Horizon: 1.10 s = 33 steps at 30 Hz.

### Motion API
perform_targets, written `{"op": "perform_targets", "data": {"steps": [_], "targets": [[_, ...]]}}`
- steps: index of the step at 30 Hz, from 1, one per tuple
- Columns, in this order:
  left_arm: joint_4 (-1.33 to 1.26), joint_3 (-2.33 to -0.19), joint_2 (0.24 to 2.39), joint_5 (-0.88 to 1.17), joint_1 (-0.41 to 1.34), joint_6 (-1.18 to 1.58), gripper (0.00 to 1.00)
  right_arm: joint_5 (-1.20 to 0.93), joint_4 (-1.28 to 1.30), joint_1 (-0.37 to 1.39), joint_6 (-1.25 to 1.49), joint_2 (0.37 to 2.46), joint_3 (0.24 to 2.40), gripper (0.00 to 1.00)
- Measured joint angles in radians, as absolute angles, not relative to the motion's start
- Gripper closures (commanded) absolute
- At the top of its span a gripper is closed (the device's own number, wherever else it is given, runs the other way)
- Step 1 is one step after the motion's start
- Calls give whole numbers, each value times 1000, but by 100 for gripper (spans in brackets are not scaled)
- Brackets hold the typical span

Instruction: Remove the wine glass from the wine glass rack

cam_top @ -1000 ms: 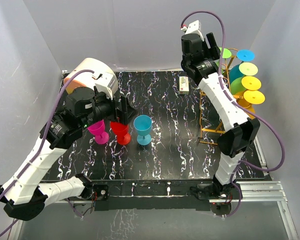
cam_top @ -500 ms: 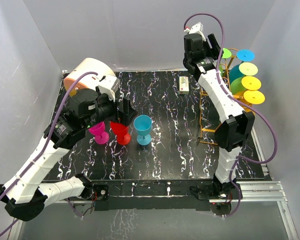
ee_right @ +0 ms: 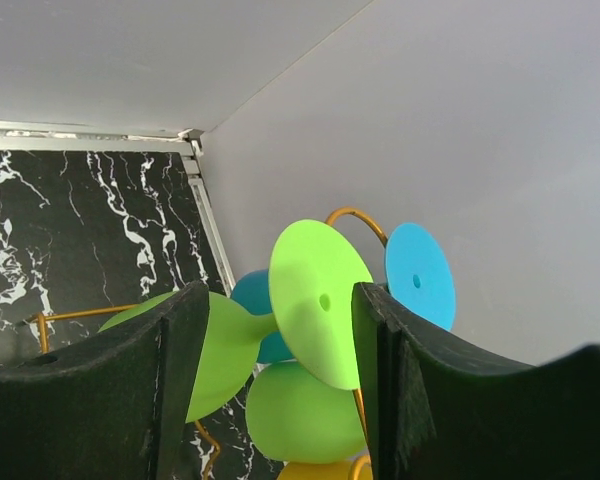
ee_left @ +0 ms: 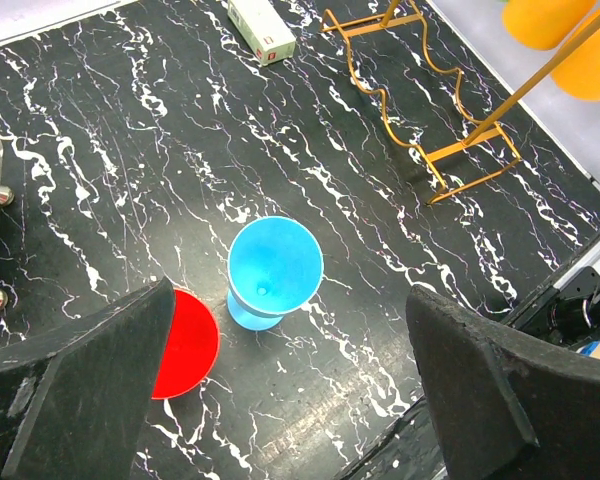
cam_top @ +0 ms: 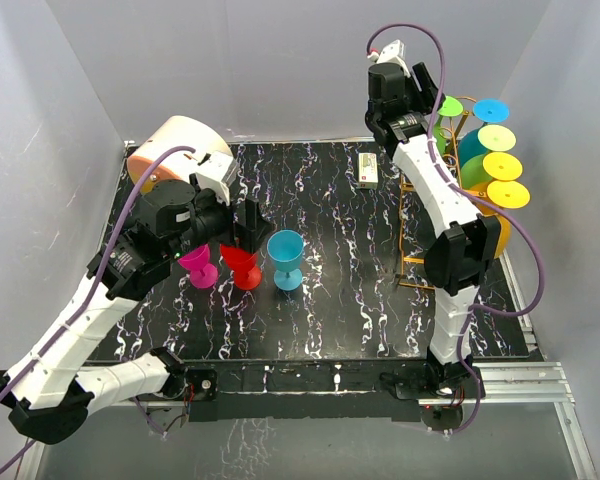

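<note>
Lime-green wine glass (ee_right: 320,300) hangs tilted on tall orange-gold wire rack (cam_top: 417,262). Its round foot sits between right gripper (ee_right: 280,300) fingers, contact unclear.

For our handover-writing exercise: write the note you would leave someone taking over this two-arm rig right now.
Left gripper: open, empty, above the red plastic wine glass.
Right gripper: open, fingers either side of the lime-green plastic wine glass's round foot on the tall orange-gold wire rack; no firm grip visible.
Done: pink wine glass, blue wine glass and the red one stand upright on the black marbled table.
Left: close on the green glass and lift it clear; a blue-footed glass and yellow glasses hang there too.
</note>
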State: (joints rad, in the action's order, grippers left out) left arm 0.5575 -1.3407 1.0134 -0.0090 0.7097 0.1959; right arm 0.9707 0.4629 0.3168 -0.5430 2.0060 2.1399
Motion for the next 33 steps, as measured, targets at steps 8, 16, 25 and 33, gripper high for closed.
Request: {"op": "perform_targets", "data": {"steps": [8, 16, 25, 33], "targets": [[558, -1341, 1011, -14, 710, 193, 1, 970, 440, 285, -548, 2013, 2140, 49], [558, -1341, 1011, -19, 710, 189, 1, 962, 438, 276, -546, 2013, 2140, 61], [558, -1341, 1011, -19, 710, 189, 1, 938, 445, 277, -521, 2017, 2152, 73], [558, -1341, 1011, -19, 710, 185, 1, 933, 445, 276, -517, 2017, 2152, 83]]}}
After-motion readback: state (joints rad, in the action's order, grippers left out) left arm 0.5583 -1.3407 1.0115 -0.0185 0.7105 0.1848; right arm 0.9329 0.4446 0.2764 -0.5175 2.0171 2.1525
